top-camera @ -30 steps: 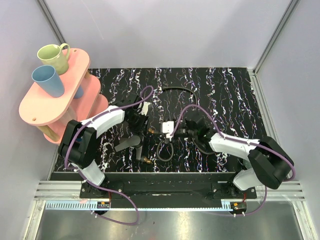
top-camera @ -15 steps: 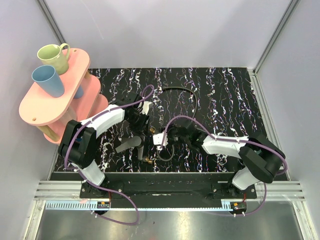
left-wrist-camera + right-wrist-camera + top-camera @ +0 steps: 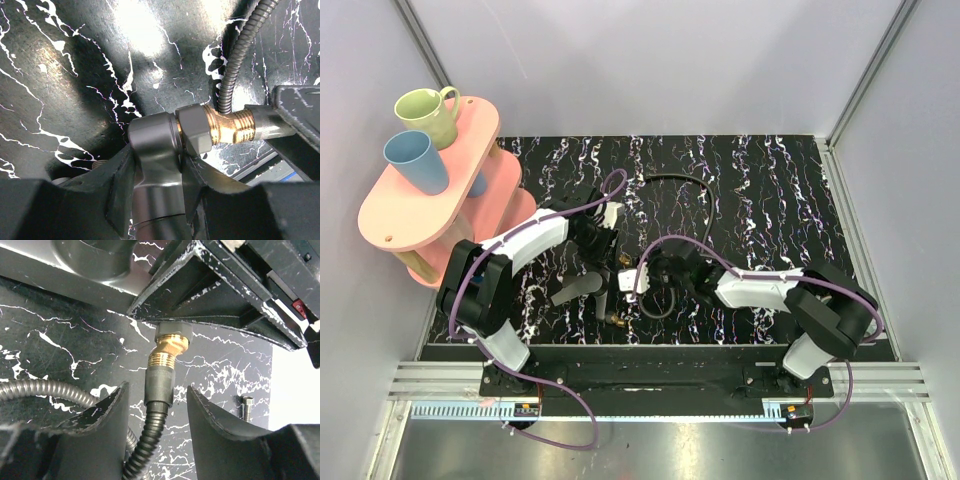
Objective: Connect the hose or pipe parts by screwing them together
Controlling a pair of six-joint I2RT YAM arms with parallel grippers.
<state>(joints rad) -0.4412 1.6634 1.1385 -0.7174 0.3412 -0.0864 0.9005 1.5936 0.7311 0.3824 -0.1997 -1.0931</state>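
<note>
My left gripper (image 3: pixel 157 156) is shut on the dark grey forked fitting (image 3: pixel 154 150), holding it just above the table (image 3: pixel 770 200). One brass threaded tip (image 3: pixel 226 125) points right, and another (image 3: pixel 612 320), nearer the front edge, also points right. The black hose's (image 3: pixel 150 440) dark end nut (image 3: pixel 161 380) sits on the brass tip (image 3: pixel 170 346), with some thread still showing. My right gripper (image 3: pixel 157 390) is open, and its fingers (image 3: pixel 107 415) stand on either side of the nut with a gap on each side. From above, the right gripper (image 3: pixel 642 272) meets the left gripper (image 3: pixel 600 246) at the fitting (image 3: pixel 582 286).
The hose (image 3: pixel 677 180) arcs across the far middle of the table and loops (image 3: pixel 655 305) near the front. The hose's other end lies on the table to the right of my right fingers. A pink shelf (image 3: pixel 420 215) holds a green mug (image 3: pixel 428 112) and a blue cup (image 3: pixel 415 160) at the back left.
My right gripper moved left and nearer the fitting's brass tip, and its jaws narrowed around the hose nut. The left gripper and the fitting stayed where they were.
</note>
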